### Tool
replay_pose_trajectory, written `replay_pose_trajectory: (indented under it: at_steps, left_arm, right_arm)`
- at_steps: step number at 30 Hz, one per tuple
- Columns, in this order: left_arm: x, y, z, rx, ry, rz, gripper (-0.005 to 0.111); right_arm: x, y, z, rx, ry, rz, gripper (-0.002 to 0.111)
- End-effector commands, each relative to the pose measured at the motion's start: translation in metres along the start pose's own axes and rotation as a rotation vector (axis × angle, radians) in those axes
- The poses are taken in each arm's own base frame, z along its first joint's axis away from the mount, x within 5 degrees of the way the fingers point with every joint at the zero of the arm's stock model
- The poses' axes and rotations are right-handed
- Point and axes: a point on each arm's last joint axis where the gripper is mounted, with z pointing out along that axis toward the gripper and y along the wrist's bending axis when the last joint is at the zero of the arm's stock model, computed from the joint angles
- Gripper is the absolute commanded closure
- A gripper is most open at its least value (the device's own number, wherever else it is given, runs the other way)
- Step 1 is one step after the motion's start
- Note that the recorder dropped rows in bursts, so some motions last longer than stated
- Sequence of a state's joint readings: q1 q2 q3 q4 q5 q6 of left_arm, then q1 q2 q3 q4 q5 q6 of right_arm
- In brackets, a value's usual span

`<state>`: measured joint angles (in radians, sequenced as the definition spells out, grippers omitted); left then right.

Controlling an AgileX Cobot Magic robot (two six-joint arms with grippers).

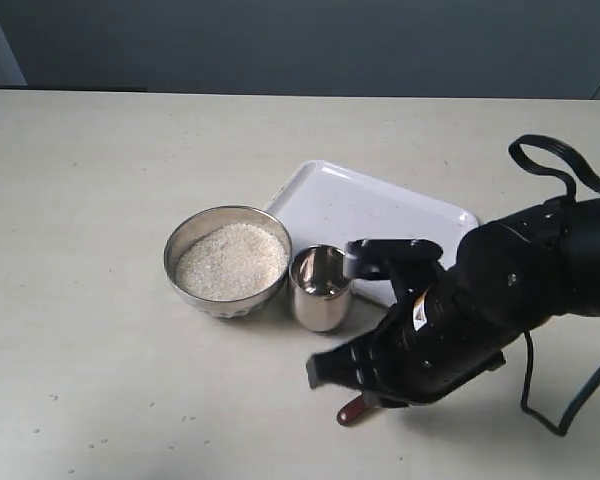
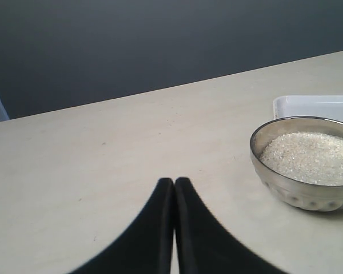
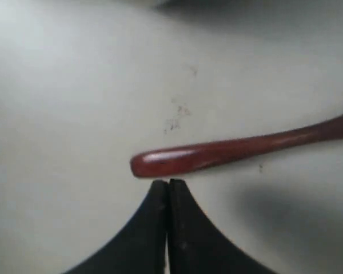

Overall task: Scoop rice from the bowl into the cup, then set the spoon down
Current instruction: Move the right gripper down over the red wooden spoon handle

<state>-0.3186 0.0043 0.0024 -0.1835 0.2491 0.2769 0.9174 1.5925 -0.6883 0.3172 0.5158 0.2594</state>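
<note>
since the spoon [image 3: 217, 154] lies flat toward the worktop's front edge, its end just beyond the right claw [image 3: 168, 184], whose jaws are pressed together on nothing, it should part them first, then straddle the handle.

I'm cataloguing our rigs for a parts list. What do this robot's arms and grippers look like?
The right arm is bulky and glossy black, with a small pale sticker and looping black cables. Both the left gripper and right gripper have smooth black jaws tapering to narrow tips.
</note>
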Motion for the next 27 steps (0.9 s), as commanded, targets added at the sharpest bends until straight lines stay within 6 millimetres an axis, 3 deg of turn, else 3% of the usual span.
replay_pose_trajectory:
  at_steps: [1, 9, 12, 13, 16, 17, 22, 24, 25, 27]
  left_arm:
    - [-0.002, 0.0, -0.001, 0.002, -0.015, -0.003, 0.106]
    - [-0.002, 0.0, -0.001, 0.002, -0.015, -0.003, 0.106]
    - [-0.002, 0.0, -0.001, 0.002, -0.015, -0.003, 0.106]
    - [-0.002, 0.0, -0.001, 0.002, -0.015, -0.003, 0.106]
    - [-0.002, 0.0, -0.001, 0.002, -0.015, -0.003, 0.106]
    - [-0.002, 0.0, -0.001, 0.002, -0.015, -0.003, 0.106]
    - [-0.002, 0.0, -0.001, 0.002, -0.015, -0.003, 0.106]
    - [-0.002, 0.0, -0.001, 0.002, -0.015, -0.003, 0.106]
    - [-0.002, 0.0, -0.001, 0.002, -0.015, -0.003, 0.106]
    - [-0.002, 0.0, -0.001, 0.002, -0.015, -0.003, 0.106]
  right_arm:
    - [0.009, -0.003, -0.001, 0.02, 0.098, -0.384, 0.109]
    - [0.009, -0.007, -0.003, 0.043, 0.115, -0.702, 0.109]
    - [0.011, -0.006, -0.007, 0.031, 0.119, -0.706, 0.109]
    - [0.013, -0.003, -0.01, 0.0, 0.114, -0.585, 0.109]
    - [0.009, 0.005, -0.011, -0.051, 0.064, 0.123, 0.109]
    - [0.006, 0.006, -0.01, -0.056, 0.037, 0.218, 0.109]
    - [0.003, 0.006, -0.01, -0.063, 0.005, 0.217, 0.109]
    - [0.0, 0.008, -0.011, -0.089, -0.03, 0.243, 0.104]
    - [-0.001, 0.009, -0.011, -0.099, -0.041, 0.255, 0.098]
    - [-0.004, 0.01, -0.011, -0.116, -0.059, 0.314, 0.073]
